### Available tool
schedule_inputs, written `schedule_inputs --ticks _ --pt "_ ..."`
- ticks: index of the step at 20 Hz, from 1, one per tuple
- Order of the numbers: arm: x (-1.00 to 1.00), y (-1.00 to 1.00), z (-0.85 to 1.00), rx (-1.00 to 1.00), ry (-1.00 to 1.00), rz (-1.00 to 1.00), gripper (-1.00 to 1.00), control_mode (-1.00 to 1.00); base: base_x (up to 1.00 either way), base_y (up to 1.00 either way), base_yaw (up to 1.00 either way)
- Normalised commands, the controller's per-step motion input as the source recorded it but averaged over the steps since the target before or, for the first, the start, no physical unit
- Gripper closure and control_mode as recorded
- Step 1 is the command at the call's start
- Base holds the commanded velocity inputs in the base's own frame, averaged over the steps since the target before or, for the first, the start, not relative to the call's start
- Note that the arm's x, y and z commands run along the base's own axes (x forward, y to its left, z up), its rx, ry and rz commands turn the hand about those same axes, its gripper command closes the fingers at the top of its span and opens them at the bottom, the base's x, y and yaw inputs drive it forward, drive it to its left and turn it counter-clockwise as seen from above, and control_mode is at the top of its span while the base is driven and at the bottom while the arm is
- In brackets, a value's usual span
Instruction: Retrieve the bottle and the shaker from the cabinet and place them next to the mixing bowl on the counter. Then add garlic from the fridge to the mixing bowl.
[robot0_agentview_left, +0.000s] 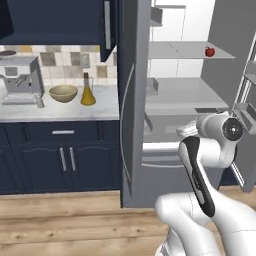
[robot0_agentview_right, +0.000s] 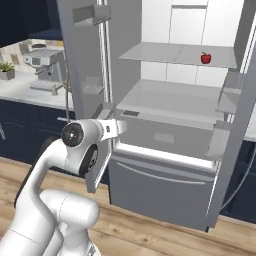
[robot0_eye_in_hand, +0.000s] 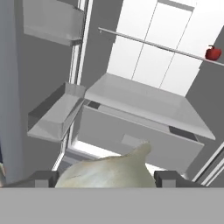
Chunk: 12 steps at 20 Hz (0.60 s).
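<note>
Two dark jaws of the gripper (robot0_eye_in_hand: 105, 179) pinch the garlic (robot0_eye_in_hand: 107, 171) before the open fridge (robot0_agentview_right: 165, 150), where an apple (robot0_agentview_right: 205, 58) sits on a shelf. Bottle (robot0_agentview_left: 88, 90), shaker (robot0_agentview_left: 40, 102) and mixing bowl (robot0_agentview_left: 63, 93) stand on the tabletop (robot0_agentview_left: 60, 111).

Wood plank floor (robot0_agentview_left: 60, 220), navy base cabinets (robot0_agentview_left: 55, 160), tiled backsplash (robot0_agentview_left: 60, 60).

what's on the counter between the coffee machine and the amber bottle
In the left base view, the small pale grey-beige shaker and the round tan-yellow mixing bowl stand between the steel coffee machine and the yellow-amber glass bottle.
</note>
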Motion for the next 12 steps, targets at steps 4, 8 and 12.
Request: schedule_inputs --ticks 4,8,12 --pt "0.0 0.0 0.0 0.0 0.0 0.0 1.0 1.0 -0.38 0.45 0.0" --pt "0.0 0.0 0.0 0.0 0.0 0.0 1.0 1.0 -0.31 0.53 0.0" --pt "0.0 0.0 0.0 0.0 0.0 0.0 1.0 1.0 -0.3 0.54 0.0"
